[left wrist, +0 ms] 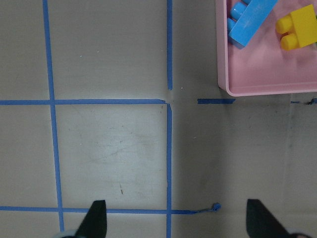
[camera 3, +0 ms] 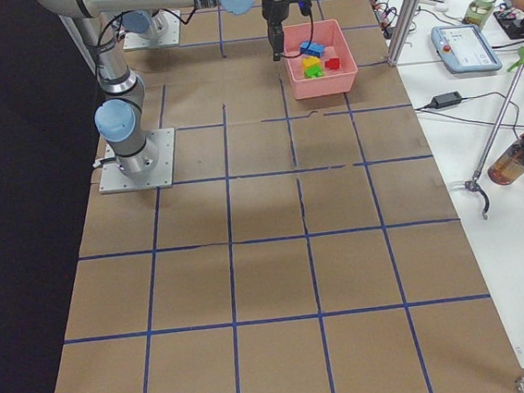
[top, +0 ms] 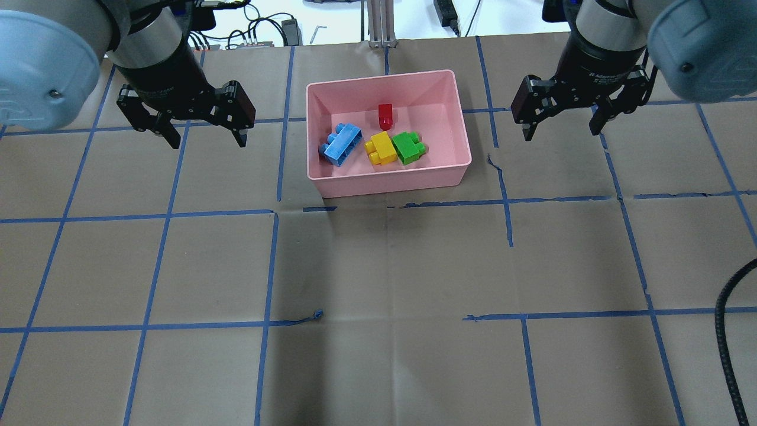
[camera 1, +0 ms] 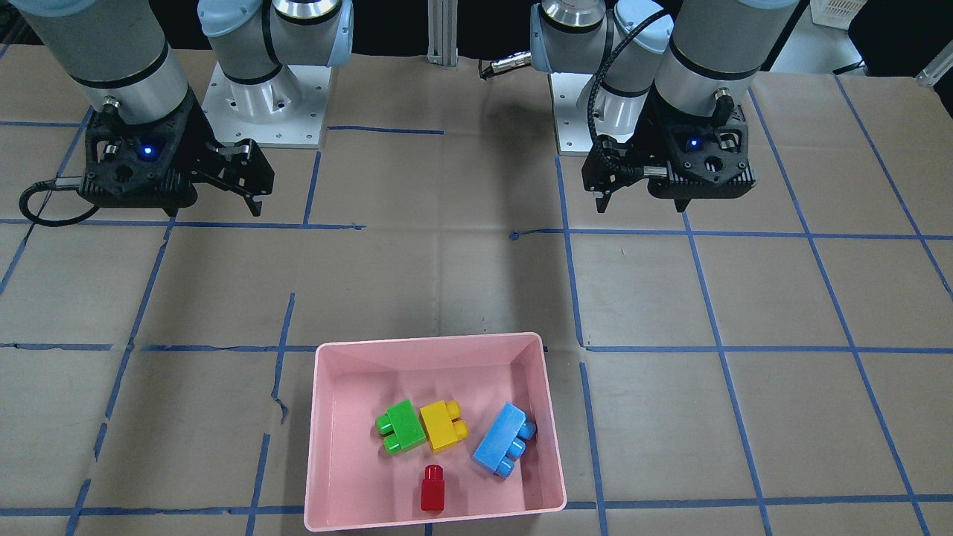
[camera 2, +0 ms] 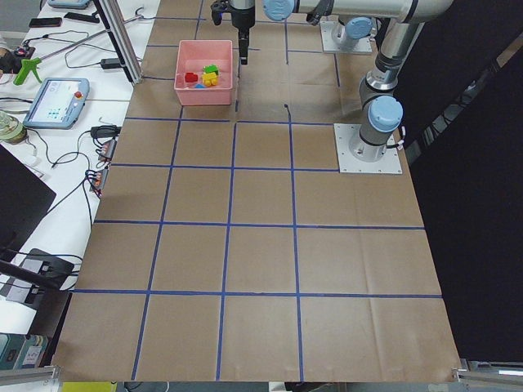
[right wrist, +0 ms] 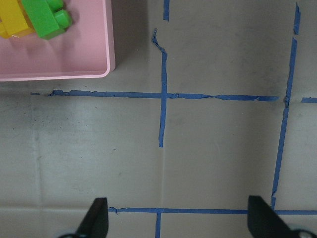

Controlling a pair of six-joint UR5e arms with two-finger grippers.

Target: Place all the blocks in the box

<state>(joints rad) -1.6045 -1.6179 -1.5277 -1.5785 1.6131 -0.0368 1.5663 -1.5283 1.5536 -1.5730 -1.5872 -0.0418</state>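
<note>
The pink box (top: 390,182) stands at the table's far middle. Inside it lie the green block (top: 409,147), the yellow block (top: 381,148) touching it, the light blue block (top: 342,144) and the red block (top: 385,115). My left gripper (top: 207,133) is open and empty above the table, left of the box. My right gripper (top: 560,127) is open and empty, right of the box. The left wrist view shows the box corner (left wrist: 267,91) with the blue (left wrist: 250,20) and yellow (left wrist: 299,27) blocks. The right wrist view shows the green block (right wrist: 44,17).
Brown paper with a grid of blue tape lines (top: 272,266) covers the table. A black cable (top: 727,331) hangs at the right edge. The arm bases (camera 1: 260,104) stand at the robot's side. Devices and cables lie on the white bench along the table's far side.
</note>
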